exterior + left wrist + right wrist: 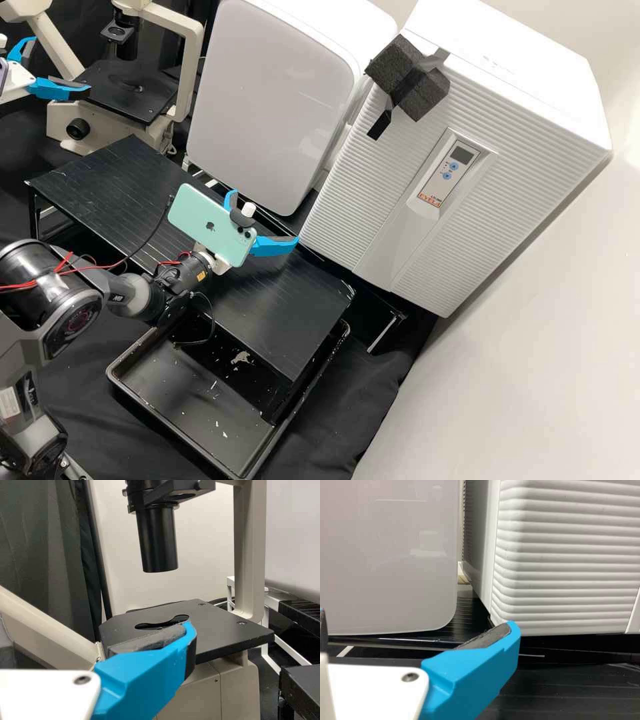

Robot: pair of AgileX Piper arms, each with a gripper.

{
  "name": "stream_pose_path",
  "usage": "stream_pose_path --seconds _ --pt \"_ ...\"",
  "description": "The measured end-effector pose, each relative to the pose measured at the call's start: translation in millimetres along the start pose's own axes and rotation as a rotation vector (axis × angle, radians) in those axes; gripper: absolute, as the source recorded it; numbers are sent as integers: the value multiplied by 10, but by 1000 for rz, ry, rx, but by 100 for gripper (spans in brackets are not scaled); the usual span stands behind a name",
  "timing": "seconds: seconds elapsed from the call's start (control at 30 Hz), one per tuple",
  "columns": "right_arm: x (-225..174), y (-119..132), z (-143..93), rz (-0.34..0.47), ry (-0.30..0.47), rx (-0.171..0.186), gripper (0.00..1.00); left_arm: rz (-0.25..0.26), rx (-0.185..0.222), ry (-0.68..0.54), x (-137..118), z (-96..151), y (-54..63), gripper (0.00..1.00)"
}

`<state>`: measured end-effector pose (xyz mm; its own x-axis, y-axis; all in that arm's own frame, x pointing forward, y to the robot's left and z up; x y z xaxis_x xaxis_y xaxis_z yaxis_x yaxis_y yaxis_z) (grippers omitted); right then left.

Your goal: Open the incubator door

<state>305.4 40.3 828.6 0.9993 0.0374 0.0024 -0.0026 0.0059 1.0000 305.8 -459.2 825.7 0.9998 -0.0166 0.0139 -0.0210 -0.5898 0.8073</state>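
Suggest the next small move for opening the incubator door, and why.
I'd probably raise the open right end effector toward the dark foam taped near the upper corner of the incubator door. The door looks shut, the end effector is nearer its lower corner, and the foam juts out, perhaps offering something to pull.

I see the white incubator (527,67) upright toward the desk's far right corner, its ribbed door (493,213) shut, a small control panel (451,161) in front.
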Motion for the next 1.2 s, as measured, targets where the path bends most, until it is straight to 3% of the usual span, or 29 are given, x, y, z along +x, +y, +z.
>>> stream_pose_path --seconds 0.33,0.43,0.67,1.0,1.2 --pt "-33 14 13 -2 0 2 100 0 0 0 0 0 0 100" --pt "-146 99 38 10 0 28 100 0 0 0 0 0 0 100" --pt "-404 548 -26 175 56 102 100 0 0 0 0 0 0 100" --pt "-325 1056 -271 344 137 78 100 0 0 0 0 0 0 100" --pt "-199 1230 -514 444 96 69 100 0 0 0 0 0 0 100"
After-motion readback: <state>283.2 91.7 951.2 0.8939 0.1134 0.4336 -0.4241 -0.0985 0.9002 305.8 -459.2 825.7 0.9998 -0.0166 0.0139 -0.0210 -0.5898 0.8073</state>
